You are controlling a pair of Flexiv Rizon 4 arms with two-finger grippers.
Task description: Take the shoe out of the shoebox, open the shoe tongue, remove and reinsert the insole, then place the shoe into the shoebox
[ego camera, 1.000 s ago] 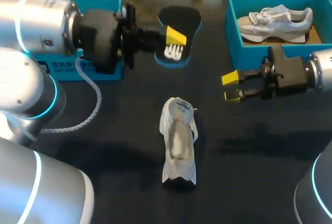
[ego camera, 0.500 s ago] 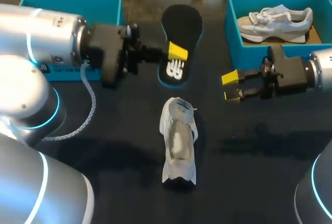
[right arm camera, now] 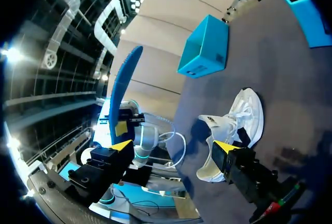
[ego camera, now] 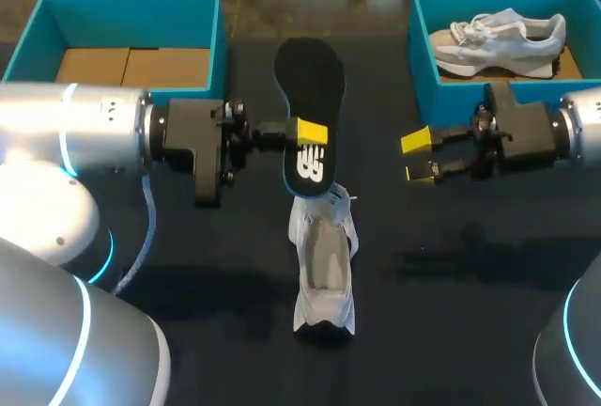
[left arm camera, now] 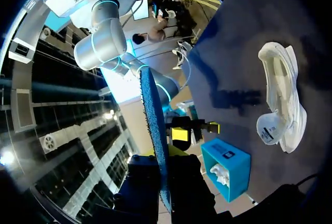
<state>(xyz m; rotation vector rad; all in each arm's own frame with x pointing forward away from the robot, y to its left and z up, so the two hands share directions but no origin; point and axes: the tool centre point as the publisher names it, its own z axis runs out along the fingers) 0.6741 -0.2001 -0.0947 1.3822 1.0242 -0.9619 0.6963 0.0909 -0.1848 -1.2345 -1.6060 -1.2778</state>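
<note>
A white shoe [ego camera: 324, 260] lies in the middle of the table with its tongue pulled open; it also shows in the left wrist view [left arm camera: 282, 99] and right wrist view [right arm camera: 231, 125]. My left gripper [ego camera: 312, 132] is shut on a black insole [ego camera: 310, 96] with a blue edge, held high in the air beyond the shoe's opening. In the left wrist view the insole [left arm camera: 154, 146] stands edge-on between the fingers of my left gripper [left arm camera: 165, 177]. My right gripper [ego camera: 420, 157] hangs open and empty to the right of the shoe, and its yellow tips stand wide apart in its own view [right arm camera: 174, 146].
An empty blue shoebox [ego camera: 221, 39] with a cardboard floor sits at the back left. A second blue shoebox [ego camera: 418, 58] at the back right holds another white shoe [ego camera: 498, 39], just behind my right gripper. Open tabletop lies around the middle shoe.
My left arm has come down, lowering the insole but keeping it high above the table. The right arm and the shoe have stayed put.
</note>
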